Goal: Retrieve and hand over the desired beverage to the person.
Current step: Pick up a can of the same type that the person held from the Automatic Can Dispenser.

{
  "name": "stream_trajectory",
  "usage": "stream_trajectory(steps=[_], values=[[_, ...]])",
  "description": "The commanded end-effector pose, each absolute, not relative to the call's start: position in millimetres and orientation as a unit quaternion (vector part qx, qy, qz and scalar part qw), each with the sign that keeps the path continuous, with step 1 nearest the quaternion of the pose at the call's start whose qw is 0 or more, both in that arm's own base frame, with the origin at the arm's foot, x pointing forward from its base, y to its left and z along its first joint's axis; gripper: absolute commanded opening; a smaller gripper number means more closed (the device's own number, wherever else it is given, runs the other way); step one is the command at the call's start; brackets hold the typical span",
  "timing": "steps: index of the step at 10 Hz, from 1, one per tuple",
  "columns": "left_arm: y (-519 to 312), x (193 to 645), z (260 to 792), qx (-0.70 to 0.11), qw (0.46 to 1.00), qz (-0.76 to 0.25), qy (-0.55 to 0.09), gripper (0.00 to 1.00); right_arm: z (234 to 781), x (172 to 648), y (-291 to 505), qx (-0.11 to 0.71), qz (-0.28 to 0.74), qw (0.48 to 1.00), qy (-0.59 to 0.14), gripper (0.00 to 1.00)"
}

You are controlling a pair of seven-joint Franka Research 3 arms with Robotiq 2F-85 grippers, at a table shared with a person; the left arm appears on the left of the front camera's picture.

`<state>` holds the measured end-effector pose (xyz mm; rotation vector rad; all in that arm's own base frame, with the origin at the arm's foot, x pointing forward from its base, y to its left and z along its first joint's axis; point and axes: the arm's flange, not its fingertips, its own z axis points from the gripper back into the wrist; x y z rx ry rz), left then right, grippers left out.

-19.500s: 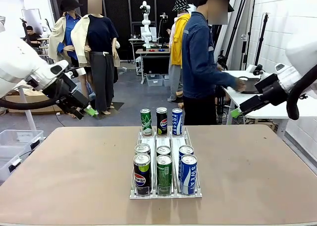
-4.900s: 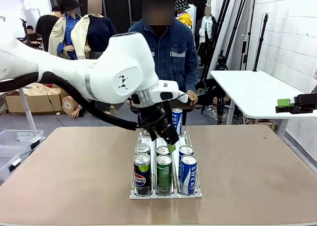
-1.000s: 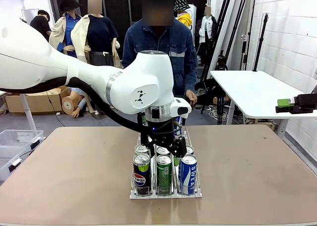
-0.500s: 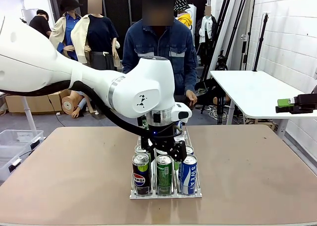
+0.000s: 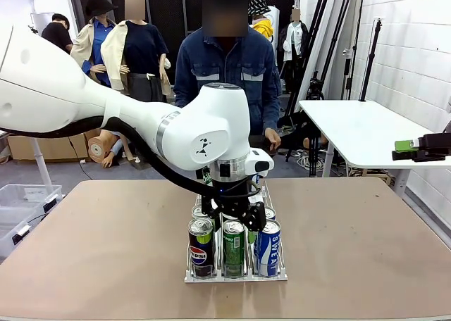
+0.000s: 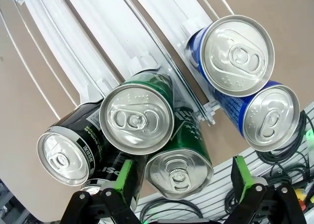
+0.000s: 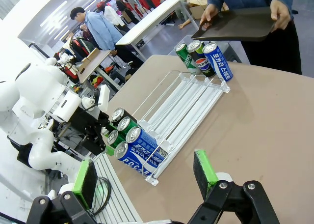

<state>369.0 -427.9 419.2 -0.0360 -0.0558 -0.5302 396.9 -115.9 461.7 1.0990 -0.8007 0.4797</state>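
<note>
My left claw (image 6: 184, 181) is spread, its pads flanking the green can (image 6: 179, 171) at the near end of the rack's (image 6: 93, 32) middle lane. The can stands upright, lid toward my wrist camera. From the front, the arm hides none of it. My right claw (image 7: 145, 179) is spread, well right of the table (image 5: 106, 236).

Tan tabletop (image 5: 106, 243) spread beneath the left gripper (image 5: 235, 224), white side table (image 5: 352, 127) well off to its right and farther back, cardboard box (image 5: 42, 143) far behind to its left, clear plastic bin (image 5: 21, 198) nearer on that side.
</note>
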Motion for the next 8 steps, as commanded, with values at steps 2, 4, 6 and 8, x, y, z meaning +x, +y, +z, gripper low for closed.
stream_trajectory(steps=[2, 4, 6, 8], values=[[-435.8, 372.0, 413.6, 0.000, 0.968, -0.247, -0.038, 1.00, 461.8, 396.0, -116.1, 0.505, 0.221, 0.752, -0.363, 1.00], [-437.2, 372.2, 412.1, -0.001, 0.968, -0.247, -0.038, 1.00, 461.8, 396.0, -116.1, 0.505, 0.221, 0.752, -0.363, 1.00], [-438.1, 372.1, 411.5, 0.000, 0.968, -0.247, -0.040, 0.93, 461.8, 396.0, -116.1, 0.505, 0.221, 0.752, -0.363, 1.00], [-438.2, 371.9, 410.6, 0.002, 0.968, -0.248, -0.041, 0.80, 461.8, 396.0, -116.1, 0.505, 0.221, 0.752, -0.363, 1.00]])
